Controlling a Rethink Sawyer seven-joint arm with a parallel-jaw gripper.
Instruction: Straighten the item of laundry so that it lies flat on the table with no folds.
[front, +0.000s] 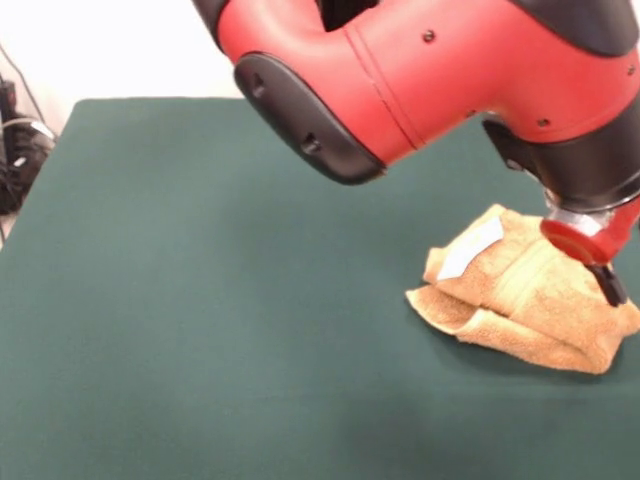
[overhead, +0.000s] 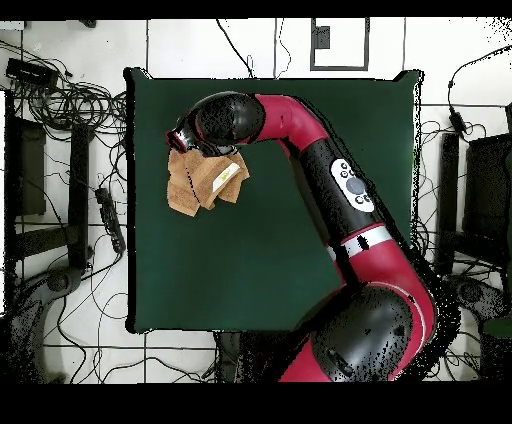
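Observation:
The item of laundry (front: 520, 305) is a golden-orange terry towel lying bunched and folded over itself near the right edge of the green table (front: 200, 300). Its white label (front: 470, 248) faces up on the top fold. My gripper (front: 608, 285) hangs from the red arm at the towel's right side, its black tip down at the cloth. It is open and not holding the cloth. From overhead the towel (overhead: 205, 180) lies near the left edge of the table (overhead: 280, 250), with the label (overhead: 227, 176) on its right part and the gripper (overhead: 183, 140) over its upper left corner.
The arm's thick red link (front: 400, 80) hangs over the table's far half. Cables and black equipment (overhead: 60, 100) lie on the floor around the table, close to the edge where the towel is. Black gear (front: 20, 150) shows at the left.

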